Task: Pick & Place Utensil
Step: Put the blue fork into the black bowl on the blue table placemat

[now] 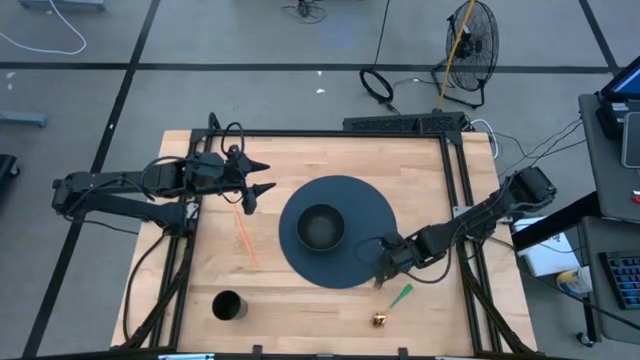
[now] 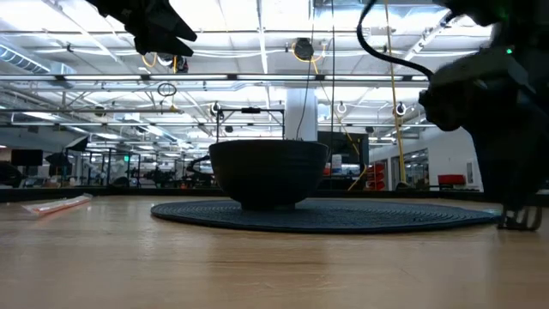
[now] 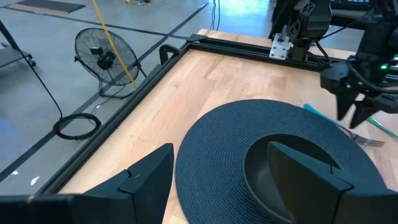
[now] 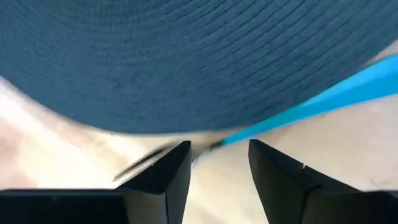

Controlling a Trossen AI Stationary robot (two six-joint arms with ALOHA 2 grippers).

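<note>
A fork with a teal handle (image 1: 401, 295) lies on the table at the near-right rim of the round dark placemat (image 1: 370, 205). A dark bowl (image 1: 322, 228) stands on the mat. My right gripper (image 1: 380, 270) is low over the fork's metal end, open. In the right wrist view its fingers (image 4: 217, 148) stand on either side of the fork's neck (image 4: 214, 144), with the tines (image 4: 146, 160) to one side and the handle (image 4: 317, 102) to the other. My left gripper (image 1: 268, 177) is open and held high, left of the mat.
An orange stick (image 1: 245, 236) lies left of the mat. A black cup (image 1: 228, 305) stands near the table's near edge. A small gold object (image 1: 380, 320) sits just in front of the fork. A black frame (image 1: 452, 190) borders the table. A fan (image 1: 470, 45) stands on the floor beyond.
</note>
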